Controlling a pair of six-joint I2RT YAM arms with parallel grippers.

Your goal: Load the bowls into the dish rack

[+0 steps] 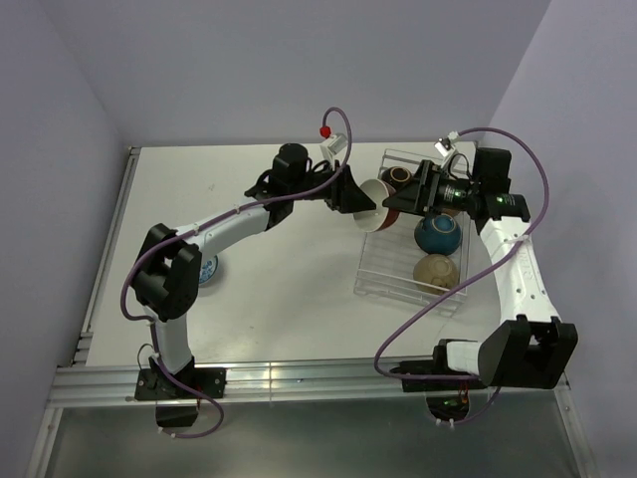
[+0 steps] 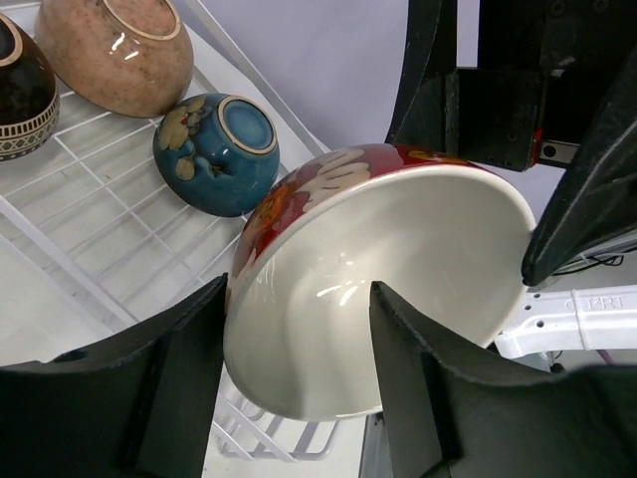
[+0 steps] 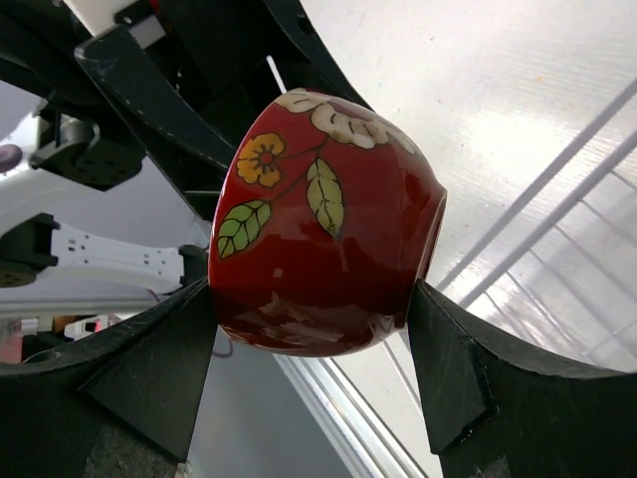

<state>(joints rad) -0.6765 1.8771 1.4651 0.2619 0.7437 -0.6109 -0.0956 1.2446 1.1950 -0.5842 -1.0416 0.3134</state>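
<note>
A bowl (image 3: pixel 318 249), red with flowers and leaves outside and cream-white inside (image 2: pixel 398 259), hangs tilted over the left edge of the clear dish rack (image 1: pixel 383 274). My right gripper (image 3: pixel 314 294) is shut on it, one pad on each side of its body. My left gripper (image 2: pixel 299 289) is open astride the rim, one finger outside and one inside, with a gap at the wall. Four bowls lie in the rack: dark blue (image 1: pixel 437 234), tan (image 1: pixel 436 271), pinkish-brown and dark brown (image 1: pixel 398 178). A blue-patterned white bowl (image 1: pixel 207 269) sits on the table, half hidden by the left arm.
The two grippers meet nose to nose above the rack's left rim (image 1: pixel 364 261). In the left wrist view the blue bowl (image 2: pixel 219 149), the pinkish-brown one (image 2: pixel 124 50) and the dark one (image 2: pixel 20 95) lie on the rack's ribs (image 2: pixel 90 229). Purple cables loop over both arms.
</note>
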